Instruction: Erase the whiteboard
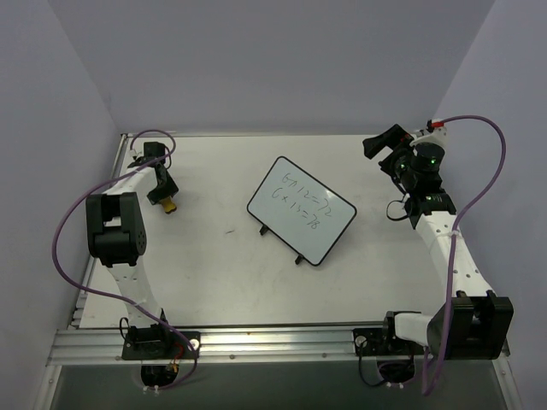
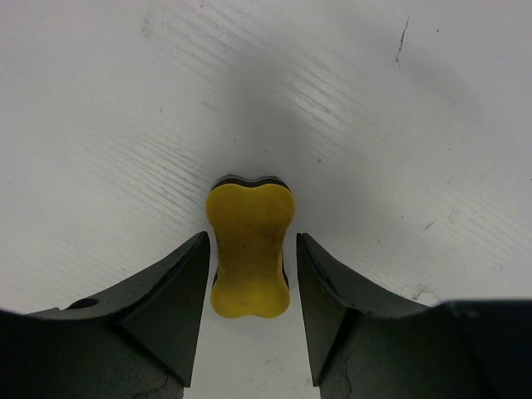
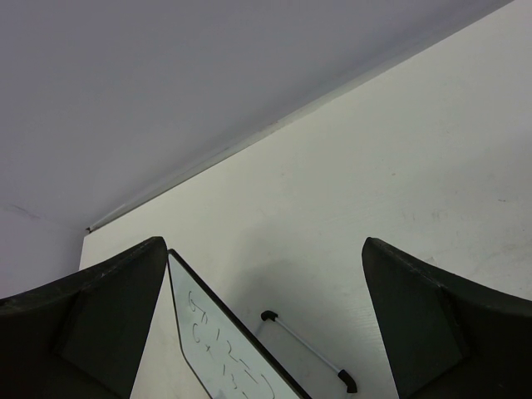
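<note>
The whiteboard (image 1: 301,209) lies askew at mid-table, with black handwritten figures on it; its top corner shows low in the right wrist view (image 3: 224,357). A yellow bone-shaped eraser (image 2: 249,245) with a dark underside rests on the table at the far left (image 1: 171,206). My left gripper (image 2: 253,237) points down over it, a finger on either side. The left finger sits almost against the eraser and a thin strip of table shows by the right finger. My right gripper (image 1: 376,145) hovers wide open at the far right, above the table (image 3: 266,245), holding nothing.
A thin white rod with two black ends (image 3: 303,349) lies along the whiteboard's edge; two black feet (image 1: 261,229) stick out at its near side. Walls close off the table's back and sides. Purple cables (image 1: 64,231) loop off both arms.
</note>
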Motion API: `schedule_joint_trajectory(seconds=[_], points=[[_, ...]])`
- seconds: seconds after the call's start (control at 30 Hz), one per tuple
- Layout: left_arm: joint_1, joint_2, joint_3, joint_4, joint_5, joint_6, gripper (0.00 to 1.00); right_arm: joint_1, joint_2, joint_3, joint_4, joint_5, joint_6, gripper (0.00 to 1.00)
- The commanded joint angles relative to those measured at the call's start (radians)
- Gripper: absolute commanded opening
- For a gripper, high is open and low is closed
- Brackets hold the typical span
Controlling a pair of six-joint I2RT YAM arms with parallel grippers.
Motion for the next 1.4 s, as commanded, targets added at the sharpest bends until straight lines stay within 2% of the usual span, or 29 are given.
schedule_joint_trajectory(seconds=[0.0,1.37], points=[[0.007,0.009,0.006,0.032,-0.006,-0.016,0.55,-0.01,-0.003,0.0,0.022,0.007,-0.011,1.0],[0.005,0.035,0.029,0.003,-0.006,-0.042,0.56,-0.01,0.012,0.011,0.012,0.002,-0.009,1.0]])
